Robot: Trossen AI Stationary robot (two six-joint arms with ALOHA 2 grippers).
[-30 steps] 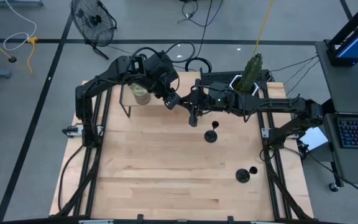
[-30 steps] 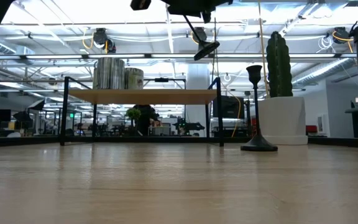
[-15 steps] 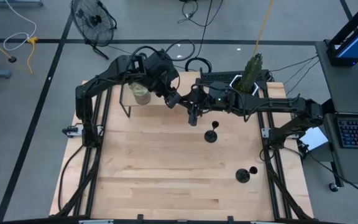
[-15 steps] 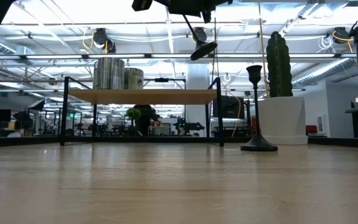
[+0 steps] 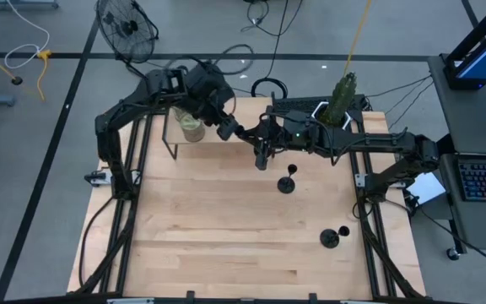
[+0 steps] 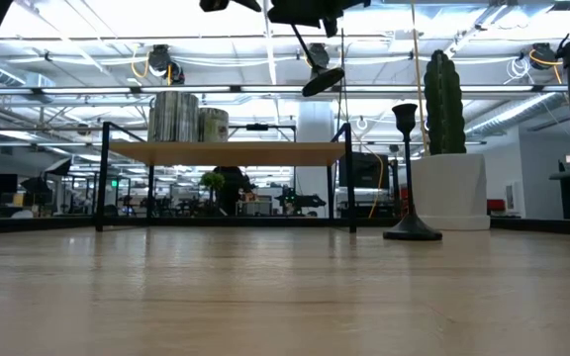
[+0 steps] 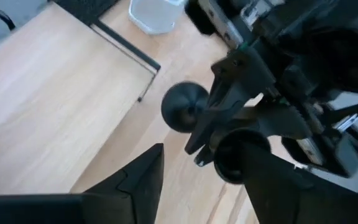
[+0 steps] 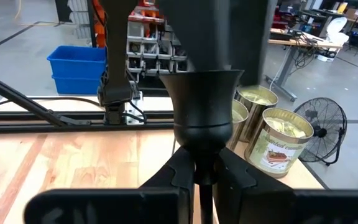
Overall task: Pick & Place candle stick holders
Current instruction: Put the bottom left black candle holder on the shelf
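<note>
Right claw (image 5: 262, 150) upper centre, pinching candle stick holder (image 8: 205, 118) by stem, aloft; left claw (image 5: 224, 128) beside it, spread, empty; 2 other holders (image 5: 287, 183) (image 5: 336, 236) on table (image 5: 209, 245), centre-right and lower right.

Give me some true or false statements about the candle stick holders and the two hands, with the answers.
1. The right hand grips a candle stick holder in the air above the table. True.
2. The left hand is clamped on that held holder. False: its fingers stand apart and hold nothing.
3. Another holder stands upright on the table. True.
4. The tins sit directly on the tabletop. False: they stand on a small raised shelf at the far side.
</note>
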